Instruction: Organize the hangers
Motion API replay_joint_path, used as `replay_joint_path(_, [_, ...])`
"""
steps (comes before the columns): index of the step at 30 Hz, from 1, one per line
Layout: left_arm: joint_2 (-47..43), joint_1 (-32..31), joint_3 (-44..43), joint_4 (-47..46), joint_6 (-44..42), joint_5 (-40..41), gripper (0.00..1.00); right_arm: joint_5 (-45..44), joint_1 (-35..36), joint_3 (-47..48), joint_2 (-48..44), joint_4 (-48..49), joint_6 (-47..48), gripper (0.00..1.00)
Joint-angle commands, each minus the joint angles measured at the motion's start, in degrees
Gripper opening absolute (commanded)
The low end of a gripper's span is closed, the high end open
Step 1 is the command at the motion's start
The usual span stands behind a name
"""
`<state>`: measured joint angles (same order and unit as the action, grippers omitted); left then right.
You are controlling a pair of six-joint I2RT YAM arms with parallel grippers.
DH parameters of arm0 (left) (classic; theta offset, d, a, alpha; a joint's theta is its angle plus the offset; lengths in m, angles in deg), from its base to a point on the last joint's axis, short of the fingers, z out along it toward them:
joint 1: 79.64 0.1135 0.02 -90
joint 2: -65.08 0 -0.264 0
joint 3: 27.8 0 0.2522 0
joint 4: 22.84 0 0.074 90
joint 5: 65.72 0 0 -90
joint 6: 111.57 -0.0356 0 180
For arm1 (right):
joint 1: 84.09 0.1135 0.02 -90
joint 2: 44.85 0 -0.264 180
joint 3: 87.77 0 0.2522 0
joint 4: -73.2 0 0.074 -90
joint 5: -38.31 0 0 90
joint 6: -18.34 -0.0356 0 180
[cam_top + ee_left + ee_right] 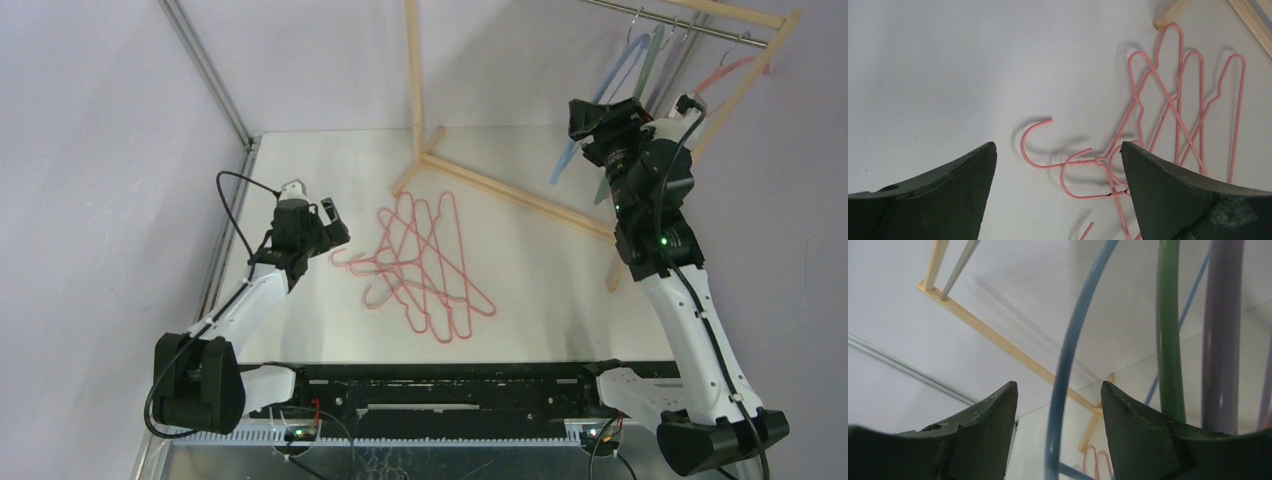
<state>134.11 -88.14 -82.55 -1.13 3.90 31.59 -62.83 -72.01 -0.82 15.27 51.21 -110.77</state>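
Note:
Several pink wire hangers (425,265) lie tangled on the white table; in the left wrist view (1178,110) their hooks (1035,145) point at my fingers. My left gripper (335,225) is open and empty, just left of the pile, and its jaws (1058,145) frame the nearest hooks from above. My right gripper (583,118) is raised by the rail and open. In the right wrist view a blue hanger (1063,370) runs through the gap between its fingers (1058,385), untouched. Green (1168,340) and lilac (1220,340) hangers hang to its right. A salmon one (735,70) hangs farther along.
The pale wooden rack frame (500,190) stands at the back, its base bars on the table behind the pile, with the metal rail (680,20) on top. A metal post (205,70) rises at the table's back left corner. The frame's bar also shows in the right wrist view (998,340).

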Motion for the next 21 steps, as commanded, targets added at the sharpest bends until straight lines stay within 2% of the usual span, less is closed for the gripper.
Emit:
replay_joint_path(1, [0.4, 0.3, 1.4, -2.4, 0.2, -0.2, 0.99, -2.3, 2.6, 1.4, -4.3, -0.4, 4.2, 0.71])
replay_joint_path(8, [1.2, 0.2, 0.6, -3.0, 0.1, -0.1, 0.99, -6.7, 8.5, 1.4, -10.9, -3.3, 11.9, 0.78])
replay_joint_path(12, [1.6, 0.3, 0.1, -3.0, 0.5, -0.4, 0.99, -6.4, 12.1, 1.3, -13.6, -4.8, 16.1, 0.99])
replay_joint_path(15, [1.8, 0.2, -0.1, -3.1, 0.8, -0.5, 0.99, -5.5, 15.0, 1.4, -14.5, -7.3, 16.8, 1.00])
replay_joint_path(21, [2.1, 0.2, -0.1, -3.1, 1.0, -0.8, 0.99, -19.4, 24.9, 0.8, -16.3, -13.3, 22.2, 1.00])
